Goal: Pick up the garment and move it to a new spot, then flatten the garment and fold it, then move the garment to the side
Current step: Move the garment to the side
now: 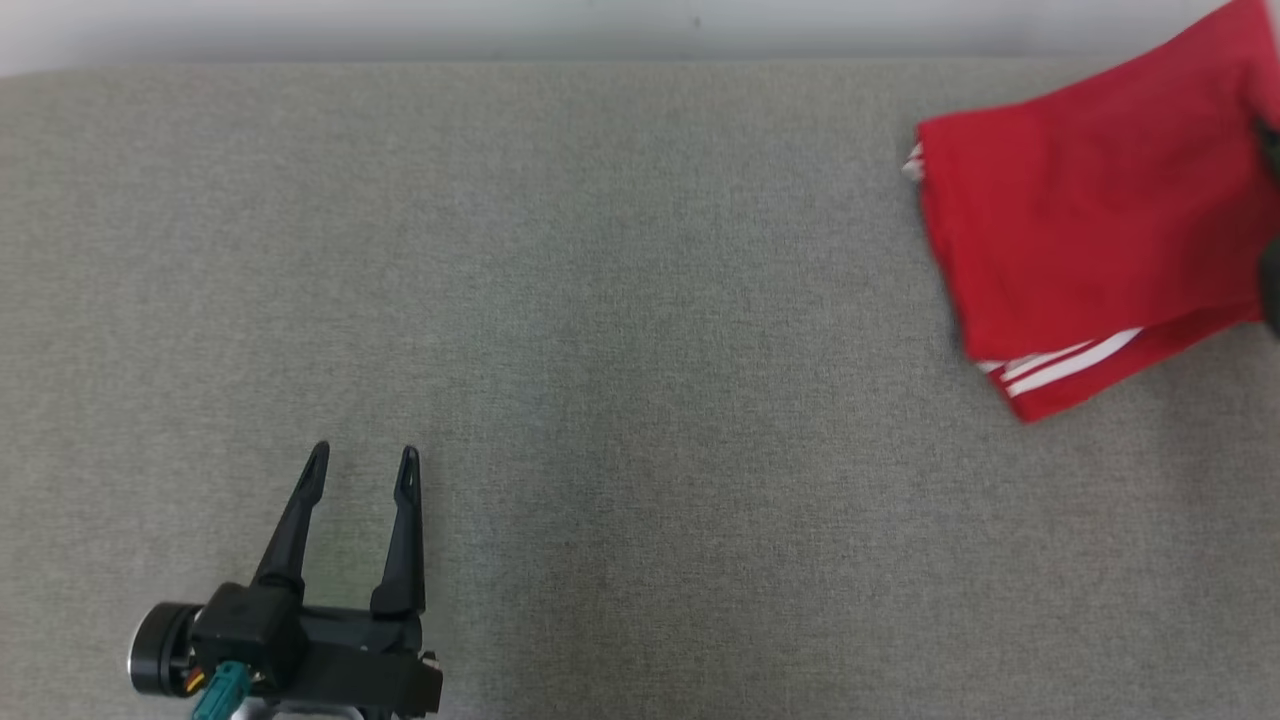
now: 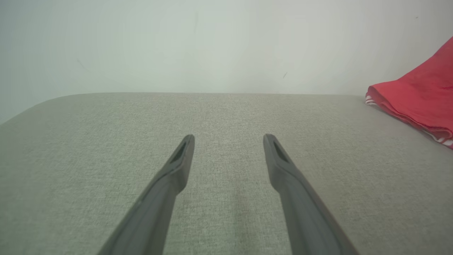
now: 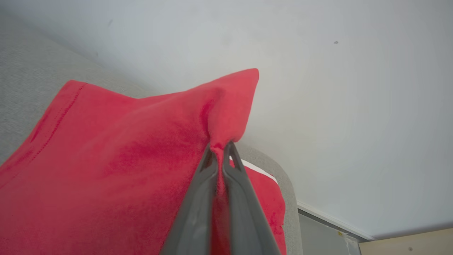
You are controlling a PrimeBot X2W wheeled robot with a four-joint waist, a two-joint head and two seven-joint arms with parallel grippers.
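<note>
Right gripper [image 3: 220,150] clamped on a raised corner of the folded red garment [image 1: 1090,230], which sits at the gray table's [image 1: 600,300] far right. Left gripper [image 1: 362,470] spread wide, empty, near left.

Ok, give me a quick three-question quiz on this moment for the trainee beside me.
1. True or false: the right end effector is shut on a raised fold of the red garment.
2. The left end effector is: A) shut on the garment; B) open over the grey fabric surface, holding nothing; C) pressing the garment flat.
3. What colour are the stripes along the garment's edge?
Key: 1 true; 2 B; 3 white.
</note>
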